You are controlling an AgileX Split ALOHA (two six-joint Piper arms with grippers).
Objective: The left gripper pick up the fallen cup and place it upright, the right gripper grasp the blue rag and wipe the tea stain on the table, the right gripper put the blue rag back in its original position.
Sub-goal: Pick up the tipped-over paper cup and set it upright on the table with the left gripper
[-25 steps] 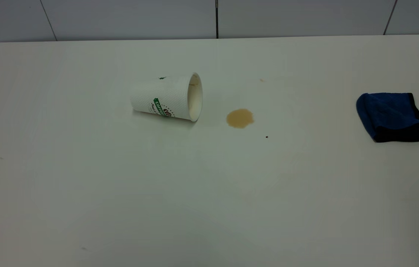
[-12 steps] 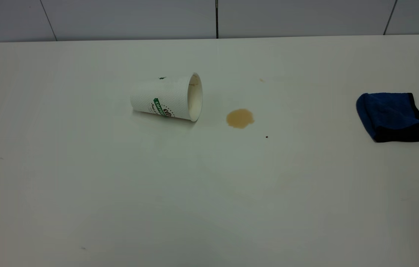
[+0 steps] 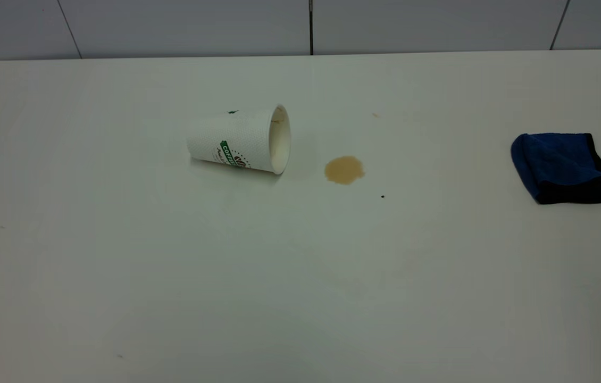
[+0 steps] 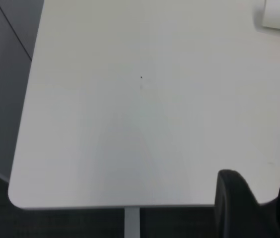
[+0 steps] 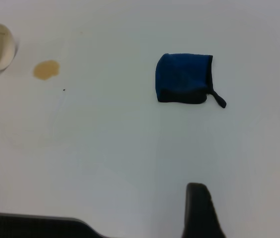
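Fallen cup [image 3: 240,140] lies on its side on table [image 3: 173,292], left of centre toward the far edge, long axis parallel to that edge, mouth facing tea stain [image 3: 344,169] just beside it. Left gripper [image 4: 259,203] hangs over the near left corner, well apart, holding nothing; fingers parted. Blue rag [image 3: 561,166] sits by the right edge. Right gripper [image 5: 199,210]: spread cannot be told. Judgement: left arm nearer the cup.

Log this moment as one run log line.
fallen cup on its side | tea stain unwiped | blue rag untouched | both arms off-scene
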